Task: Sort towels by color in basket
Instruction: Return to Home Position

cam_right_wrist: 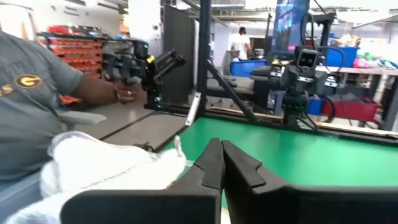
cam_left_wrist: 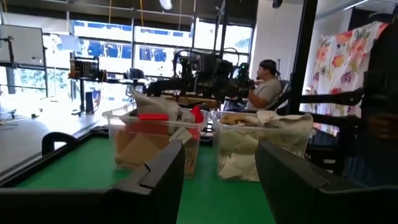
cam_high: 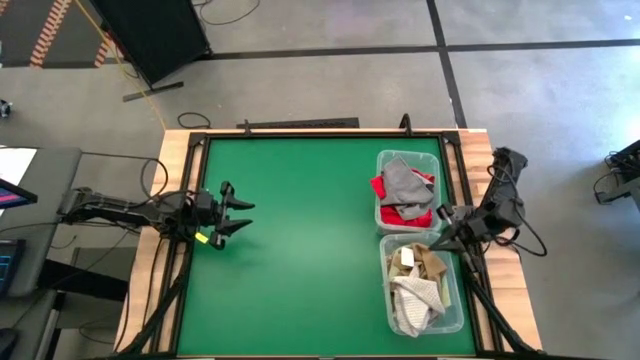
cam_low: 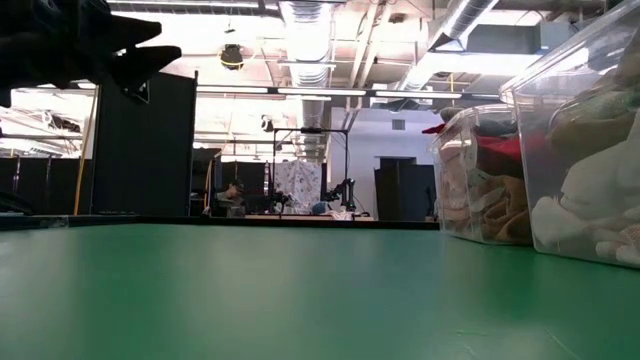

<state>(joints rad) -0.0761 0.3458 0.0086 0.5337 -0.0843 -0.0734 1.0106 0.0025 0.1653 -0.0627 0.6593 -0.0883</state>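
The green table carries two clear plastic bins at its right: one bin holds a grey cloth towel over red cloth towels, the other bin white and tan cloth towels. The left gripper hovers at the left edge, fingers wide; the right gripper hangs beside the bins, fingers pressed together

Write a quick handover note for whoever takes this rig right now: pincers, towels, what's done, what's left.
Left pincer: open, empty, raised over the left side of the green mat.
Right pincer: shut, empty, at the right side where the two bins meet.
Towels: red towels and grey towel in the top bin; tan-brown towel and white towels in the bottom bin.
Done: every towel in view is binned.
Left: probably only parking both arms.
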